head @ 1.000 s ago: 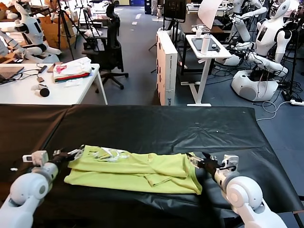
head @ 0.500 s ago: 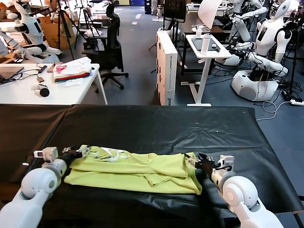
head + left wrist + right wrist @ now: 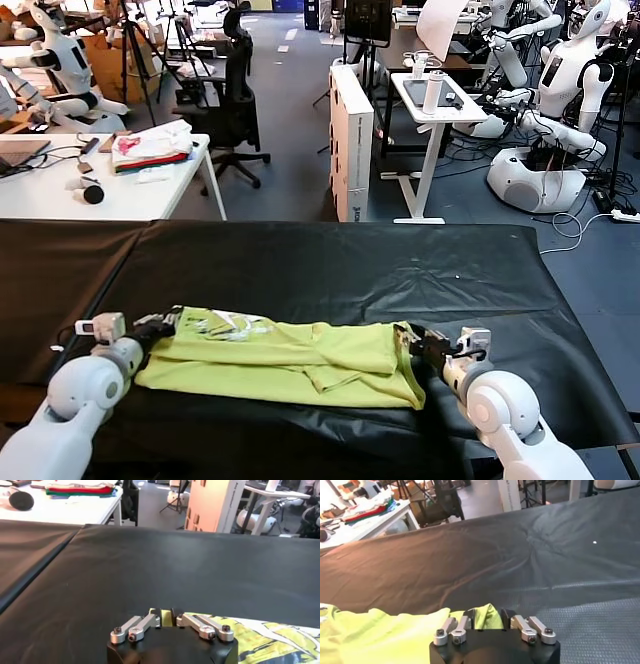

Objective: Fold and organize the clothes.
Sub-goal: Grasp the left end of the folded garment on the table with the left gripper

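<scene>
- T-shirt (image 3: pixel 285 360): lime-yellow, lying flat and partly folded into a long strip across the near half of the black table cover (image 3: pixel 330 265), long axis running left to right
- collar end with pale printed markings points toward the robot's left; folded hem end toward its right
- left gripper (image 3: pixel 163 325): down at table level on the shirt's left end, jaws closed to a narrow gap with a sliver of yellow cloth pinched between them, seen clearly in the left wrist view (image 3: pixel 166 618)
- right gripper (image 3: pixel 413 343): down at the shirt's far-right corner, jaws drawn in on a small raised fold of the yellow fabric; the right wrist view (image 3: pixel 487 619) shows the cloth bunched up between the fingertips
- both arms low, forearms reaching in from the near edge of the table, one at each end of the shirt
- shirt body between the two grippers lies slack on the cover, a few creases mid-way, near edge doubled over
- background: white side table (image 3: pixel 60 195) to the far left carrying a fabric pile (image 3: pixel 152 146) of white, pink and red, well apart from the shirt
- black office chair (image 3: pixel 232 95) behind that table, white cabinet (image 3: pixel 351 140) centre, other white robots (image 3: pixel 560 90) at the far right
</scene>
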You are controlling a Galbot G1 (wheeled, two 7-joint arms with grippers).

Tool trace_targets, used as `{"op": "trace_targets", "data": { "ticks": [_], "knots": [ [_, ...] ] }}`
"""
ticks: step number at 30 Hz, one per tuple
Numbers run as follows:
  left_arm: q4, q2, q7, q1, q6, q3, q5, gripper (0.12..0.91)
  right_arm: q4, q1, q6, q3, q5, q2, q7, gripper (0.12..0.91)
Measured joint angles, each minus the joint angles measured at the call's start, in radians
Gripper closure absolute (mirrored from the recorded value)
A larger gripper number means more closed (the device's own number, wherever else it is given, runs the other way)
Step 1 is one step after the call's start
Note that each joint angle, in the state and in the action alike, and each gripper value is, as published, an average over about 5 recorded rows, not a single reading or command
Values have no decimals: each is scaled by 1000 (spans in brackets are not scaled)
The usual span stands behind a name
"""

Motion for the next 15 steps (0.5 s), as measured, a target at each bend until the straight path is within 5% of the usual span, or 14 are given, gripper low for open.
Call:
{"op": "trace_targets", "data": {
  "ticks": [6,15],
  "knots": [
    [-9,2,-6,-13,-10,-16,1,790,-2,1,0,-1,-1,2,-1,882],
    [23,-16,-9,-12,-5,-9,-2,279,-3,2,-1,-2,-2,4,-3,882]
  ]
}}
